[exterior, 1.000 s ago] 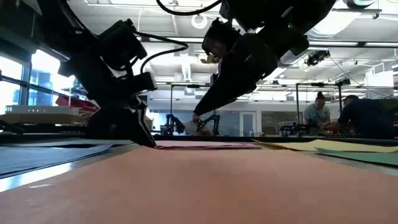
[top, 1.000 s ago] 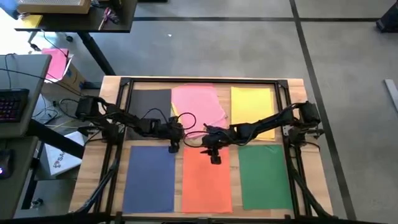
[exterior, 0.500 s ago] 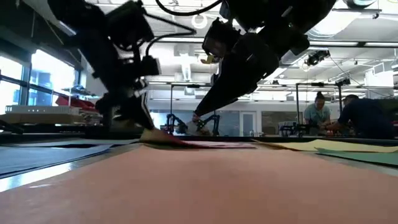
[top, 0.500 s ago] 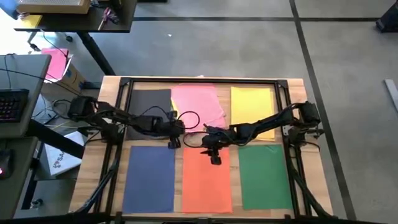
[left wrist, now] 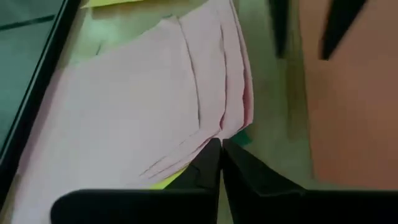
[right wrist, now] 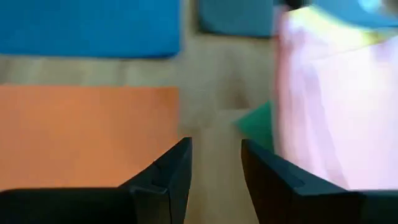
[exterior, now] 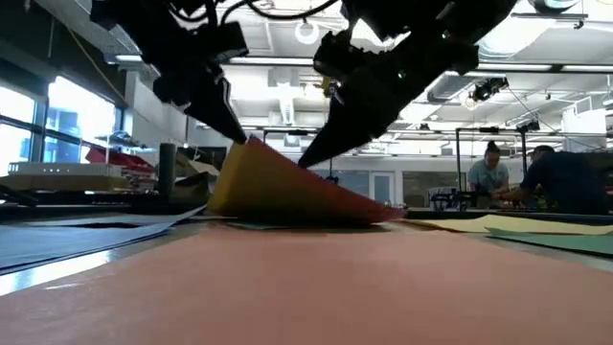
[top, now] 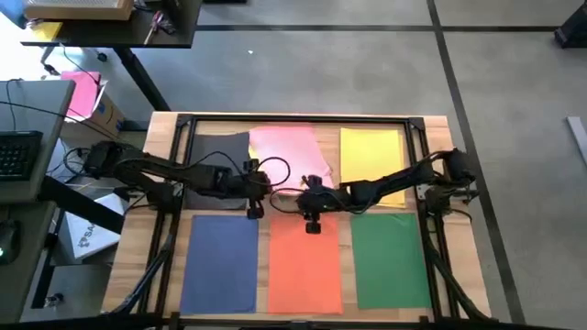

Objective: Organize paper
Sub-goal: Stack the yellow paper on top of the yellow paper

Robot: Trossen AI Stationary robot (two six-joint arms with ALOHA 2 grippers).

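Room: an open workshop with a grey floor; beyond the table [top: 438, 128], in the low view, two people [exterior: 525, 179] stand at benches far off
Table: pale wood with a dark frame around the working area, seen from above with both arms reaching toward its middle
Paper, near row: a blue sheet [top: 221, 261], an orange sheet [top: 304, 266] and a green sheet [top: 391, 259] lie flat side by side, blue on the left arm's side
Paper, far row: a dark grey sheet [top: 216, 151], a pink stack [top: 289, 151] and a yellow sheet [top: 371, 151], the pink between the other two
Pink stack: several sheets fanned out of line; its near corner is lifted off the table, showing in the low view as a raised orange-toned flap [exterior: 287, 192] with a yellow sheet's edge under it in the left wrist view
Green scrap: a bit of green [right wrist: 256, 124] peeks out beside the pink stack's near edge
Left gripper [top: 254, 207]: at the near left corner of the pink stack, fingers [left wrist: 245, 174] pressed together and pinching that raised corner
Right gripper [top: 312, 223]: just beside the stack's near edge, over the far end of the orange sheet, fingers [right wrist: 168, 171] parted with a gap and holding nothing
Off the table: a desk with a keyboard [top: 18, 156] and a magenta sheet [top: 81, 92] on a box, at the left
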